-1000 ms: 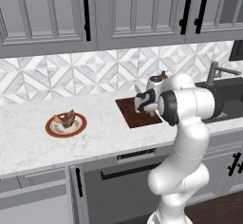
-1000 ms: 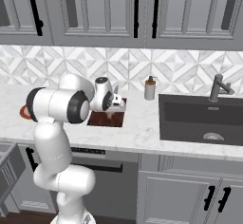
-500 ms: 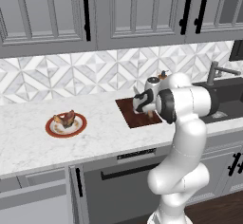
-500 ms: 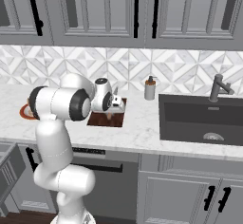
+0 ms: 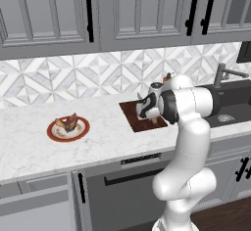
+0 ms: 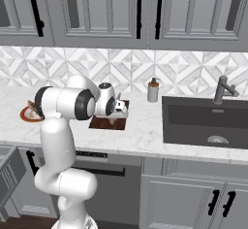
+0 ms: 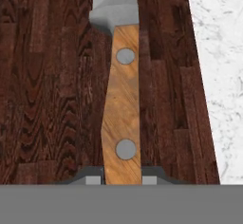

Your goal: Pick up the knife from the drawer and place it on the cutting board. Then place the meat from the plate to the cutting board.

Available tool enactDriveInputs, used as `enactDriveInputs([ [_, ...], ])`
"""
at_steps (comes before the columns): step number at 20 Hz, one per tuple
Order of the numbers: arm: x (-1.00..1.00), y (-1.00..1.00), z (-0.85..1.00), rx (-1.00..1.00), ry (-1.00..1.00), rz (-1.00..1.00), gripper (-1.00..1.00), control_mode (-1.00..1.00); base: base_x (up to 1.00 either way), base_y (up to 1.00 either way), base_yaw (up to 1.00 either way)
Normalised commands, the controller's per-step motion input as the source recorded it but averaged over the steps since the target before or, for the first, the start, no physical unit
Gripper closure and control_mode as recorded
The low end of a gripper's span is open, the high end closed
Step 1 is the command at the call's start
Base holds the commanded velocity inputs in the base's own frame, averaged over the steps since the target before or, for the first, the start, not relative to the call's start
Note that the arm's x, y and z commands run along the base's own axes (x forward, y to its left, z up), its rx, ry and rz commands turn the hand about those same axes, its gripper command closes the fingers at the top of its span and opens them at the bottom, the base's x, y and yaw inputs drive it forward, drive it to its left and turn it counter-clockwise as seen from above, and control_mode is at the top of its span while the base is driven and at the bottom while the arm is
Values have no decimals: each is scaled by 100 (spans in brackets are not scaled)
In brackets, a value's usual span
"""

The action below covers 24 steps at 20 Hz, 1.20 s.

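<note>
The knife (image 7: 122, 104) points away from the hand, its light brown riveted handle lying along the dark reddish-brown cutting board (image 7: 47, 76). My gripper (image 7: 122, 180) is shut on the butt of the handle, one fingertip on each side. From the base views, the gripper (image 5: 142, 108) (image 6: 123, 109) hangs low over the cutting board (image 5: 133, 120) (image 6: 99, 122); whether the knife touches the wood is unclear. The meat (image 5: 68, 123) sits on the orange-rimmed plate (image 5: 54, 134) far to the left. The drawer (image 5: 34, 196) stands pulled out at the lower left.
A soap dispenser (image 6: 153, 90) stands behind the board's right side, with the dark sink (image 6: 208, 121) and faucet (image 6: 222, 89) beyond it. White marble counter (image 7: 213, 52) borders the board. Bare counter lies between plate and board.
The hand, still holding the knife, has crept slightly left and lower over the cutting board. Plate and meat have not moved.
</note>
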Motion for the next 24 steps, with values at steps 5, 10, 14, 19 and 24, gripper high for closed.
enactDriveInputs([
  [5, 8, 0, -3, 0, 1, 0, -100, -100, 0, 0, 0],
  [10, 0, 0, 0, 0, 0, 0, -100, -100, 0, 0, 0],
  [14, -10, 0, 17, 0, -5, 0, -100, -100, 0, 0, 0],
  [19, -25, 0, 57, 0, -8, 0, -100, -100, 0, 0, 0],
  [24, -43, 22, 71, 2, -11, 0, -100, -100, 0, 0, 0],
])
